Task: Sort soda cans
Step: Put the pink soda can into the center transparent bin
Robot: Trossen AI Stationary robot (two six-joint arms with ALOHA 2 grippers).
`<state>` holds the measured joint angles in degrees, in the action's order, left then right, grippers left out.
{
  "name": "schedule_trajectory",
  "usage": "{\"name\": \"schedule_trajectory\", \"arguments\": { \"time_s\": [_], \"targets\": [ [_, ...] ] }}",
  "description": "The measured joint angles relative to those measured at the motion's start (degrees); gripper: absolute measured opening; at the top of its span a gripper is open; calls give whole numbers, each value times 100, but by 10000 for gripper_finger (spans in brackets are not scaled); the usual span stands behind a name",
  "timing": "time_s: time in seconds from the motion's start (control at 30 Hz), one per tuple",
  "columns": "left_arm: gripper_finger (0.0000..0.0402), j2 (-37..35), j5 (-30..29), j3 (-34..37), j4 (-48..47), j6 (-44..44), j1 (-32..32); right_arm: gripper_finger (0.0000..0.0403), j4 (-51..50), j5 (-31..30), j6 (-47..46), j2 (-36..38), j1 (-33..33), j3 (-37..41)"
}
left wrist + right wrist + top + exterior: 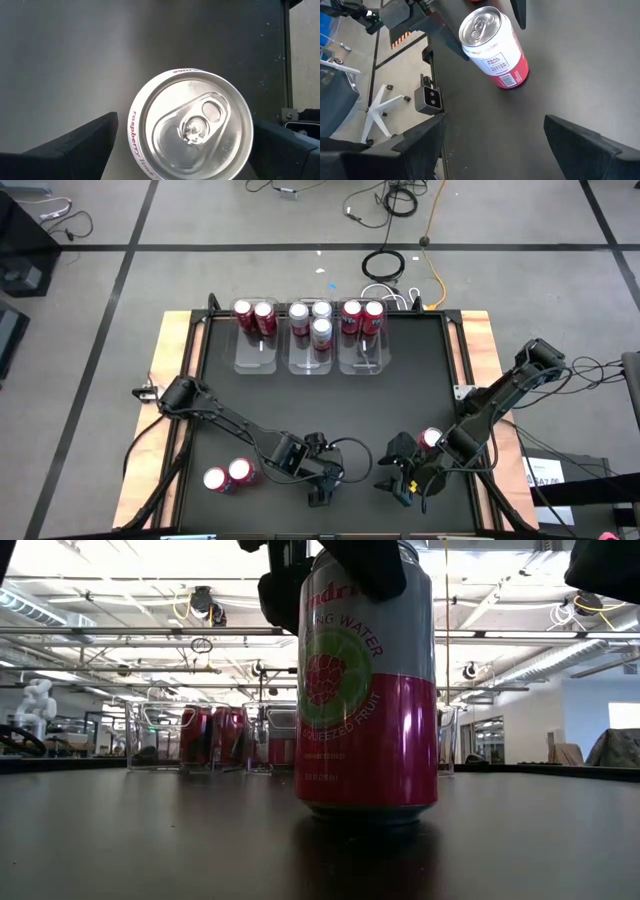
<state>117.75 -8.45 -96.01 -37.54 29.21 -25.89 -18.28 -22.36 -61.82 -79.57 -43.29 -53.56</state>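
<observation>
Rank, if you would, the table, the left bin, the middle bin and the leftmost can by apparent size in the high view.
1. Table, by far the largest.
2. Left bin and middle bin: they look alike, so I would not rank them.
3. Leftmost can, the smallest.

floor [200, 220]: grey, crossed by dark lines; loose cables [400, 200] and a yellow cord [437, 275] lie on it beyond the table
table [400, 395]: black top; pale wooden edge [170, 350] down both sides
ceiling [120, 560]: bright strip lights; pipes and beams [150, 632] running across
room behind: white walls; a white robot figure [36, 700] at far left
chair base [380, 107]: white; stands on the grey floor beside the table
</observation>
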Motion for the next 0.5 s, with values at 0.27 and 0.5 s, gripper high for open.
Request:
{"name": "schedule_trajectory", "arguments": {
  "time_s": [0.27,0.5],
  "targets": [
    [361,0,-12,0,7,-1,-2,329,-1,0,28,0,1,0],
    [328,0,-36,0,-2,-2,22,329,-2,1,122,0,0,0]
  ]
}}
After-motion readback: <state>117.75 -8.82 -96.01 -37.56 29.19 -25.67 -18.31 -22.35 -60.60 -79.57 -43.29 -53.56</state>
